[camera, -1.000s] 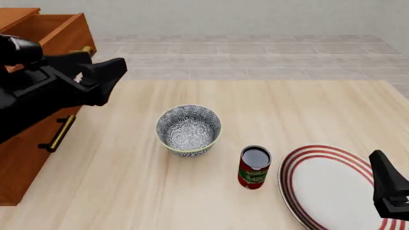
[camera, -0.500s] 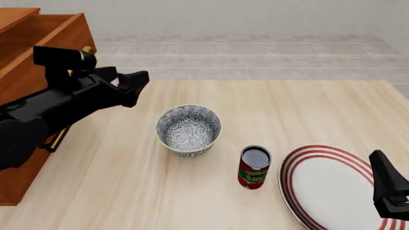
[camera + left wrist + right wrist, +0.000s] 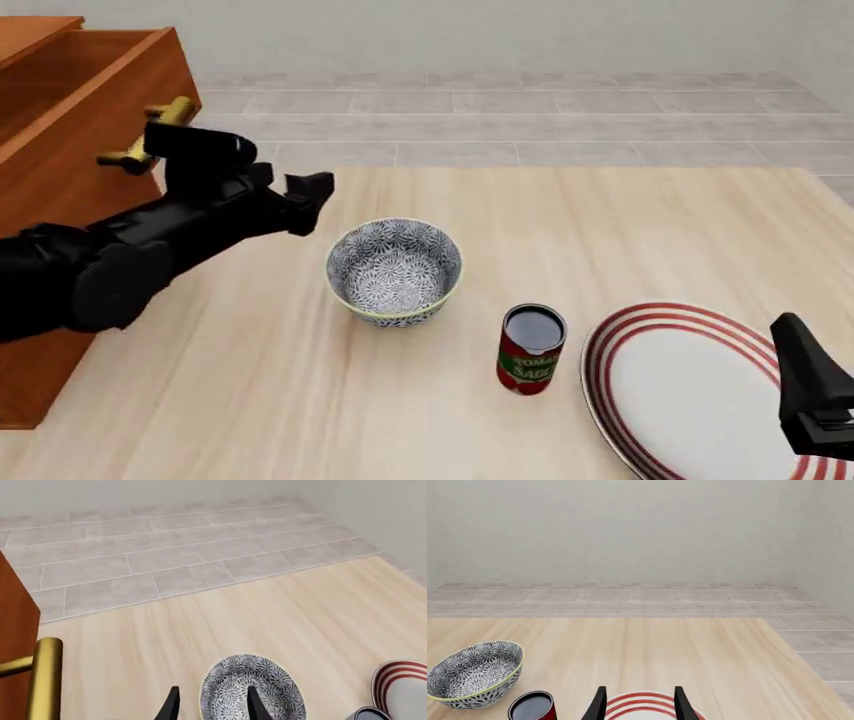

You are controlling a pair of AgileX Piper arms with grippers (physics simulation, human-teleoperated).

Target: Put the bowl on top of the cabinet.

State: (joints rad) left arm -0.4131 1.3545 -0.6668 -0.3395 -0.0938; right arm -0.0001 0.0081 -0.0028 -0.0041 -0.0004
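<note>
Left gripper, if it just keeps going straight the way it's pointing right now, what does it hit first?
Most likely the bowl. In the left wrist view the left gripper is open and its fingertips frame the bowl's near rim. In the front view it sits just left of the bowl, apart from it. Depth is unclear, so it might only clip the rim.

On the pale wooden surface [image 3: 641, 230], the patterned bowl [image 3: 394, 271] stands upright near the middle. The left gripper [image 3: 315, 196] hovers just beside its left rim, apart from it; its jaws are too dark to tell whether spread or closed. The reddish-brown cabinet [image 3: 74, 110] stands at the left edge, partly behind the black arm. A tomato can [image 3: 531, 349] stands right of the bowl, just beside a red-ringed white plate [image 3: 687, 390]. The right gripper [image 3: 807, 395] shows at the lower right corner, over the plate.
</note>
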